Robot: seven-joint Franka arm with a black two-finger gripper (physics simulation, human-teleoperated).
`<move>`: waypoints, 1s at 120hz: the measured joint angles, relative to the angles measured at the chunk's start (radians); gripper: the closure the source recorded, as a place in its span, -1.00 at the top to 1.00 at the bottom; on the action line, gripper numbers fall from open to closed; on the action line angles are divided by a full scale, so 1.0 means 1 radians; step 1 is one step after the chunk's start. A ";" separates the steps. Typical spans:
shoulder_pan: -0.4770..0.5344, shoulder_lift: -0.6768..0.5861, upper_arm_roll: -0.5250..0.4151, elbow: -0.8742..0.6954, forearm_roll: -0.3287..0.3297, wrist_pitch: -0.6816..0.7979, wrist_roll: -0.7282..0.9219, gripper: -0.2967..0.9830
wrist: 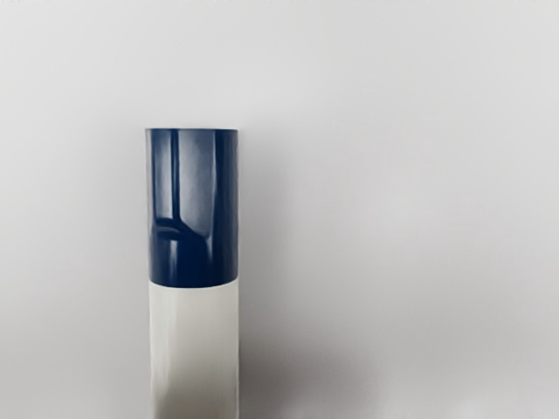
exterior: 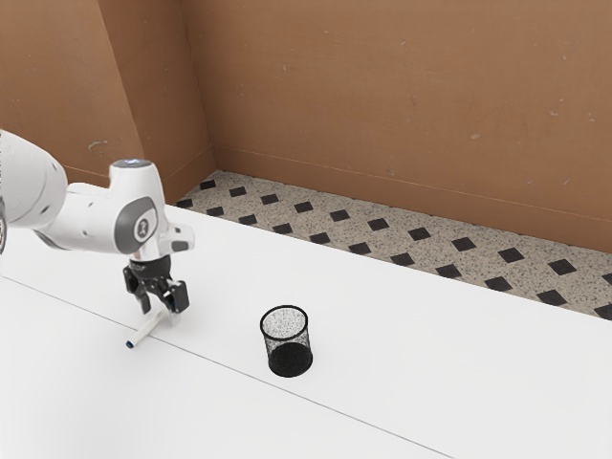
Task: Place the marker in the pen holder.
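My gripper (exterior: 162, 308) is low over the white table in the exterior view, its two fingers standing apart and open. Under and between them is one end of the white marker (exterior: 145, 331), which slants out toward the view's lower left and ends in a dark blue tip. In the wrist view the marker (wrist: 193, 349) has a glossy blue end section above its white barrel. The pen holder (exterior: 287, 341), a black mesh cup, stands upright on the table to the gripper's right in the exterior view, apart from gripper and marker.
The white table (exterior: 430, 354) stretches toward the exterior view's right, with a thin dark seam running across it in front of the pen holder. Beyond its far edge are a speckled floor with dark diamonds and a brown wall.
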 joint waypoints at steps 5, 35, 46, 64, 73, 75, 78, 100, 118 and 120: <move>0.000 0.006 0.000 0.008 -0.001 -0.004 0.002 0.35; 0.011 0.027 0.007 0.043 -0.004 -0.031 0.012 0.17; 0.016 0.043 0.008 0.052 -0.005 -0.039 0.014 0.12; 0.020 0.046 0.008 0.056 -0.006 -0.046 0.017 -0.07; 0.020 0.047 0.008 0.056 -0.008 -0.048 0.019 -0.16; 0.020 0.047 0.008 0.056 -0.008 -0.049 0.019 -0.18; 0.020 0.047 0.008 0.056 -0.008 -0.049 0.019 -0.21; 0.019 0.046 0.008 0.055 -0.009 -0.051 0.022 -0.38; 0.019 0.046 0.008 0.055 -0.008 -0.051 0.023 -0.49; 0.019 0.046 0.008 0.055 -0.008 -0.051 0.023 -0.50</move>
